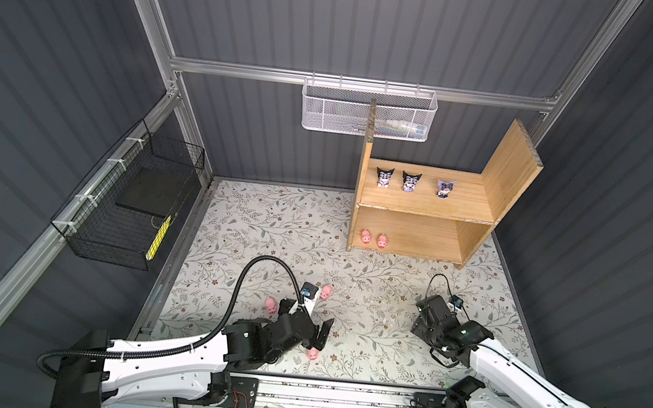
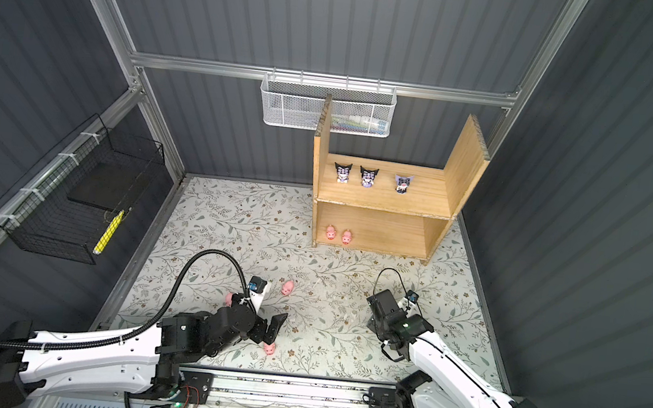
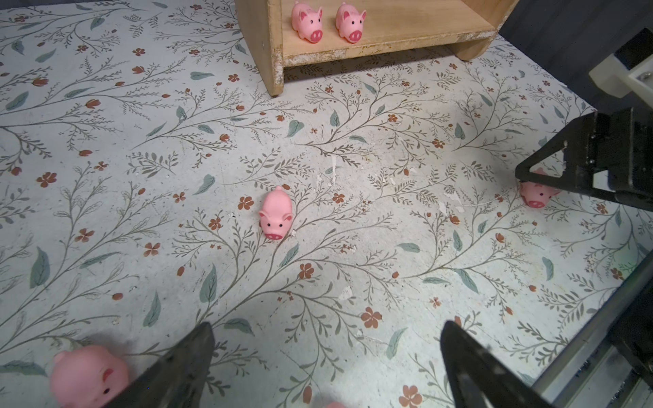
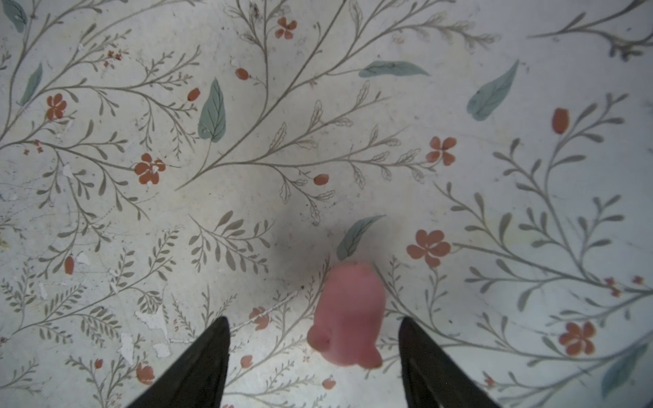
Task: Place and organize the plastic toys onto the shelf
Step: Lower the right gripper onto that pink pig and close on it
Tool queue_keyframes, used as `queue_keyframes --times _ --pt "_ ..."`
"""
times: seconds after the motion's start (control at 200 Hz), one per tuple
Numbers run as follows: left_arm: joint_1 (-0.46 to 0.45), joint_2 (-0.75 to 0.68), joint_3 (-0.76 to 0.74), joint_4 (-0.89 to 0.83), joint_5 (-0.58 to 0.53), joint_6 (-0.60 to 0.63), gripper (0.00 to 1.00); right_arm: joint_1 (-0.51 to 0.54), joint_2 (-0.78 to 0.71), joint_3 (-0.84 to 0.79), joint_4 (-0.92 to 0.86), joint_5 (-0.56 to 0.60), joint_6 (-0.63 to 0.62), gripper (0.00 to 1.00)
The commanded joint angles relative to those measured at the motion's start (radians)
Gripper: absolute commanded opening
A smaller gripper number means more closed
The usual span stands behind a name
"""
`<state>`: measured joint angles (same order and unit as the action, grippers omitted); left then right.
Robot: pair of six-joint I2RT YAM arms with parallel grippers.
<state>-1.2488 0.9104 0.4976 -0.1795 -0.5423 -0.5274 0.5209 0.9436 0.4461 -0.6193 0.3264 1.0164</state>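
The plastic toys (image 2: 287, 287) are split between the floral worktop (image 1: 255, 226) and the shelf (image 1: 421, 203). The leftmost pig (image 1: 270, 304) lies just beside one finger (image 3: 183, 367) of the left gripper (image 3: 327, 326), whose jaws stand wide open. The front pig (image 1: 313, 353) lies near that gripper toward the worktop's near edge. The middle pig (image 1: 325, 291) stands farther back, apart.

On the shelf, at the back right, the left shelf pig (image 1: 365, 236) and right shelf pig (image 1: 381, 241) stand side by side at the lower level's left end. The upper level carries the first black-hooded figurine (image 1: 383, 177), the second black-hooded figurine (image 1: 411, 181) and the lavender-hooded figurine (image 1: 446, 188) in a row.

In front of the shelf, the right gripper (image 4: 313, 319) points down, its jaws partly apart either side of the last pig (image 4: 348, 318), with a gap on each side.
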Motion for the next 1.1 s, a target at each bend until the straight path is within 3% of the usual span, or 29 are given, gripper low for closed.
queue_keyframes --times 0.0,0.3,0.79,1.096 --pt "-0.003 0.011 -0.011 0.000 -0.022 0.023 1.00 -0.048 0.010 -0.022 0.032 -0.053 -0.035 0.72" --pt "-0.003 0.034 -0.002 0.008 -0.025 0.029 1.00 -0.085 0.051 -0.029 0.080 -0.099 -0.079 0.68" --pt "-0.003 0.031 -0.012 -0.005 -0.033 0.010 1.00 -0.083 0.205 0.013 0.182 -0.184 -0.125 0.37" --pt "-0.003 -0.026 -0.020 -0.041 -0.055 0.003 1.00 -0.035 0.261 0.087 0.207 -0.175 -0.137 0.33"
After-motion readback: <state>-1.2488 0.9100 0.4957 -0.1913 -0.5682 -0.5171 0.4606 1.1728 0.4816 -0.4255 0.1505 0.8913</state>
